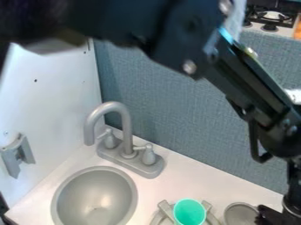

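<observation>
In the camera view, we see the black two-finger gripper (271, 217) between four and five o'clock; we cannot tell whether it is open or closed. Just beside it, at five, we find a grey, round, shallow piece (240, 215). Towards half past five stands a turquoise, round cup (189, 212) among grey plastic bars (167, 209). At seven lies a grey oval sink basin (94, 195).

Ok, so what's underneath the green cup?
Grey bars stick out on both sides of the green cup, which seems to rest on them. What lies directly beneath is covered by the cup, and the picture's bottom edge cuts off the rest.
</observation>
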`<state>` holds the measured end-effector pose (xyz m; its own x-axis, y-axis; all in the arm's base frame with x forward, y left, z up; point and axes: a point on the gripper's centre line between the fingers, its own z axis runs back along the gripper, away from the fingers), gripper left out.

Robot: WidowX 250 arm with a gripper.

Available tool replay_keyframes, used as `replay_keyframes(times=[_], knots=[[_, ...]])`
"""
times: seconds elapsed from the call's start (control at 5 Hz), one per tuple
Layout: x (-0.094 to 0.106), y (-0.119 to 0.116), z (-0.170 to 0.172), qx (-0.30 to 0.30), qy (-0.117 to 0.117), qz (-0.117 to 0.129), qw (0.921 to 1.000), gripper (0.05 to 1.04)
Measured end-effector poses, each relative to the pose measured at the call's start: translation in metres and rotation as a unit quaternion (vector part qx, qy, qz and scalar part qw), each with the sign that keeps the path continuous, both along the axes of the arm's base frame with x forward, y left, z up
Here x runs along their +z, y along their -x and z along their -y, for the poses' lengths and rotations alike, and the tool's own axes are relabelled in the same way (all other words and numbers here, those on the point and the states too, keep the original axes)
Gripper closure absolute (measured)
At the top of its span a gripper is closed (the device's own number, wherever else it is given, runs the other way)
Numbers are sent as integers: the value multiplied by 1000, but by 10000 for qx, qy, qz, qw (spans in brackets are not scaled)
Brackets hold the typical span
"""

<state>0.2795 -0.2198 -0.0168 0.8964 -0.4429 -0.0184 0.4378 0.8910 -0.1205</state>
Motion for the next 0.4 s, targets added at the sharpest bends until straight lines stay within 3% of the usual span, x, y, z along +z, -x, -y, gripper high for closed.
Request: replay_keyframes(times=[0.2,0.4], knots=[[36,27,-6,288,-219,314,9989,83],[56,49,-25,880,-669,318,9934,83]])
